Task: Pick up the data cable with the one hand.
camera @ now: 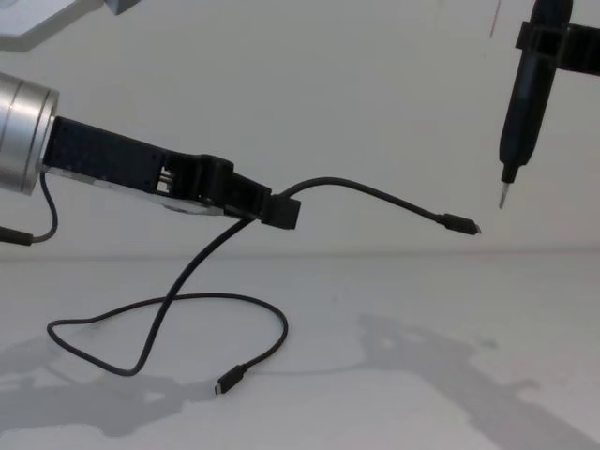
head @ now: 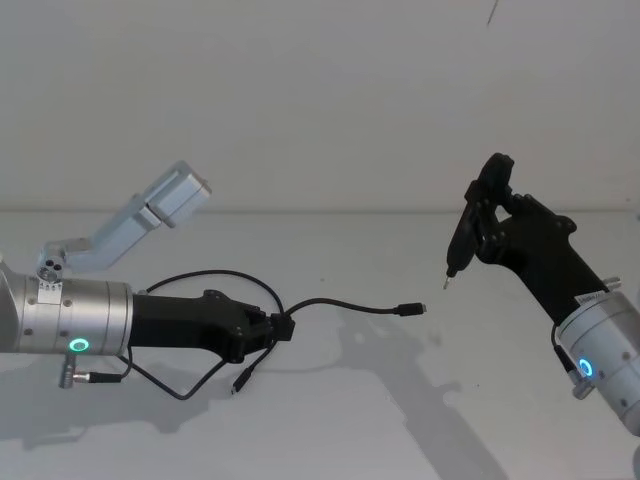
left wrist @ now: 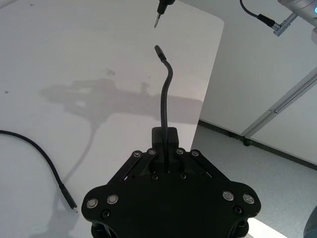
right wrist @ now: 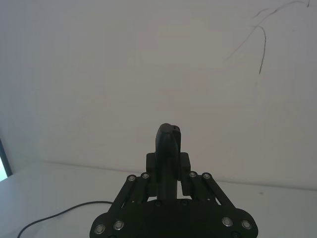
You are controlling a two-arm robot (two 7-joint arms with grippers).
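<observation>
Black angular left gripper (head: 281, 328) pinches the long thin black data cable (head: 350, 304), one plug (head: 410, 309) jutting ahead, slack drooping below onto white table (head: 350, 430): grasp done, tail unlifted; right gripper (head: 488, 215) clamps black pen-shaped tool (head: 460, 250).

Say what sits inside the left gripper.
The data cable, pinched in the left gripper: one plug juts out midair, the rest loops onto the table. The pinched stretch is covered.

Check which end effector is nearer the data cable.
Left. The left end effector is shut on the data cable; the right end effector, holding a pen-shaped tool, hangs apart beyond the cable's raised end.
</observation>
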